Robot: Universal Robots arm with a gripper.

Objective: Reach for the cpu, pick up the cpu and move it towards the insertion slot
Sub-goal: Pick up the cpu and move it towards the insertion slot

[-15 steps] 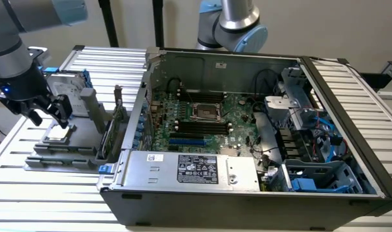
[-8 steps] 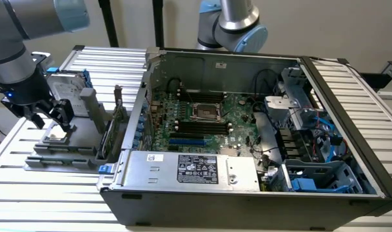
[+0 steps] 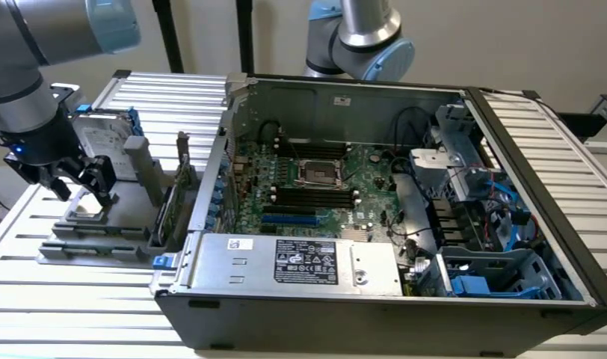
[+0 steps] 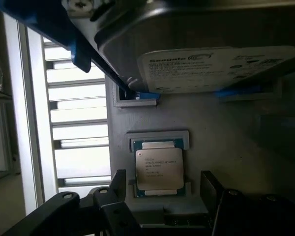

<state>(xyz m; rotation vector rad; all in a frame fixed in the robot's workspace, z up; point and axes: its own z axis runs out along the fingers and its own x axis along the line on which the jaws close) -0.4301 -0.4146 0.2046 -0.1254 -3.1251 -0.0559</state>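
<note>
Jaws wide, flanking cpu (image 4: 158, 167) — lying flat in grey holder (image 4: 231, 142).

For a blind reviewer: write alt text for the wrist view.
Open fingers flank the cpu, a silver chip lying flat in a recess of the grey holder, without touching it. A labelled hard drive with blue rails sits nearby.

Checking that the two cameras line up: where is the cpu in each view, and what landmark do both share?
Exterior view: the cpu lies in the grey tray at the exterior view's left, just below the open gripper.
Wrist view: the cpu sits in a tray recess, between the gripper's fingers, untouched.
Shared landmark: the hard drive with blue rails, standing in the tray behind the cpu.
</note>
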